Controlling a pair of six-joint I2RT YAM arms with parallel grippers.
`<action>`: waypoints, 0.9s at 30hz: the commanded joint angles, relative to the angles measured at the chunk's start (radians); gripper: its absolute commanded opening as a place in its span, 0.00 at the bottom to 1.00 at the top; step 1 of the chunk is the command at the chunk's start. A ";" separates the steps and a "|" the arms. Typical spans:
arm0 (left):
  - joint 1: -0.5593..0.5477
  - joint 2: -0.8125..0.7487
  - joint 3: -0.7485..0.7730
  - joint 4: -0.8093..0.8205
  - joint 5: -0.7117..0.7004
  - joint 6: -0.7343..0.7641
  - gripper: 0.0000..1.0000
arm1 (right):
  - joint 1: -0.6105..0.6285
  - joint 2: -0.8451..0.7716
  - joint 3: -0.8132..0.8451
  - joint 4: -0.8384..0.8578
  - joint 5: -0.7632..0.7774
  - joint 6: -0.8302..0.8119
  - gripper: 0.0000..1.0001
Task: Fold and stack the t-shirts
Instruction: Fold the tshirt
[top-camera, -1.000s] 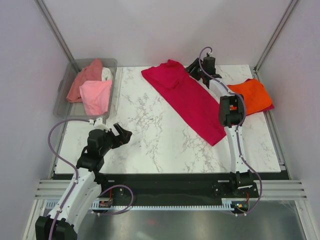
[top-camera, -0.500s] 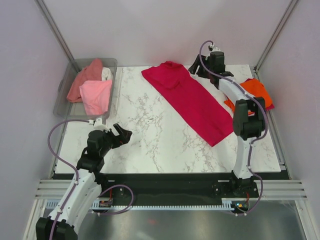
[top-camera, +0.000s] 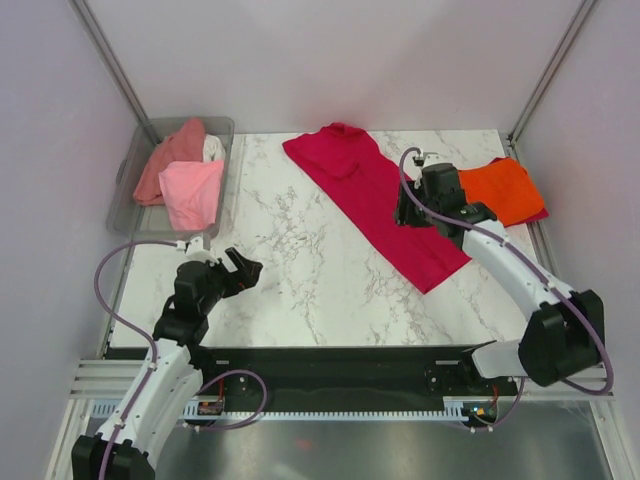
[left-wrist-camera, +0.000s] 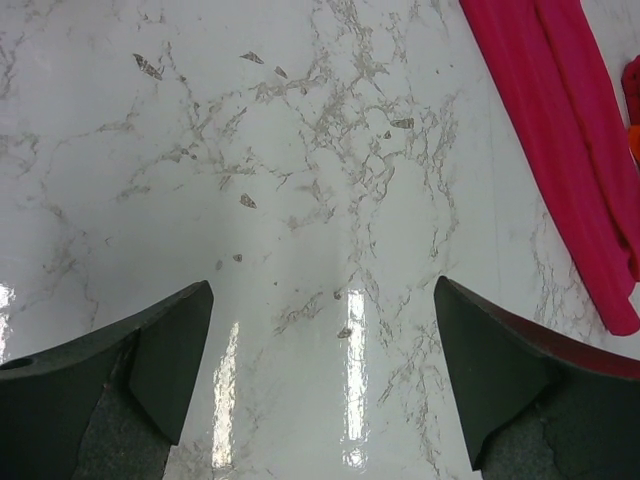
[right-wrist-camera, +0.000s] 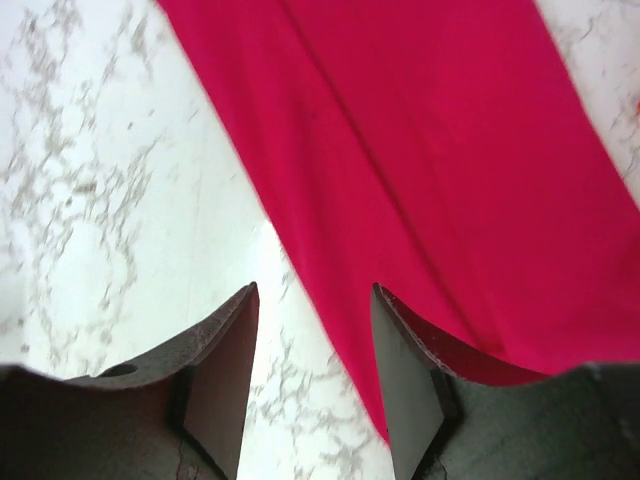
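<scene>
I judge 1 tee done: the orange t-shirt (top-camera: 505, 190) lies folded near the counter's (top-camera: 300, 250) right edge. The crimson t-shirt (top-camera: 370, 195) is only a long diagonal strip mid-counter. 3 more, a pink tee (top-camera: 190, 192), a salmon tee (top-camera: 170, 155) and a white tee (top-camera: 213, 148), sit heaped in the bin (top-camera: 120, 185) at far left. My right claw (right-wrist-camera: 315, 300) hangs spread over the strip's left long edge, pinching nothing. My left claw (left-wrist-camera: 322, 300) is spread wide above bare marble. Open room lies left of the strip; to its right the orange t-shirt crowds in.
</scene>
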 joint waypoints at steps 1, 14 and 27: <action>-0.002 0.001 -0.002 0.034 -0.052 0.000 1.00 | 0.052 -0.126 -0.026 -0.050 0.108 0.018 0.56; -0.004 -0.010 -0.007 0.031 0.000 0.007 1.00 | 0.089 -0.202 -0.199 -0.135 0.206 0.041 0.51; -0.004 0.005 -0.004 0.032 0.000 0.004 1.00 | 0.144 -0.090 -0.234 -0.147 0.153 0.047 0.44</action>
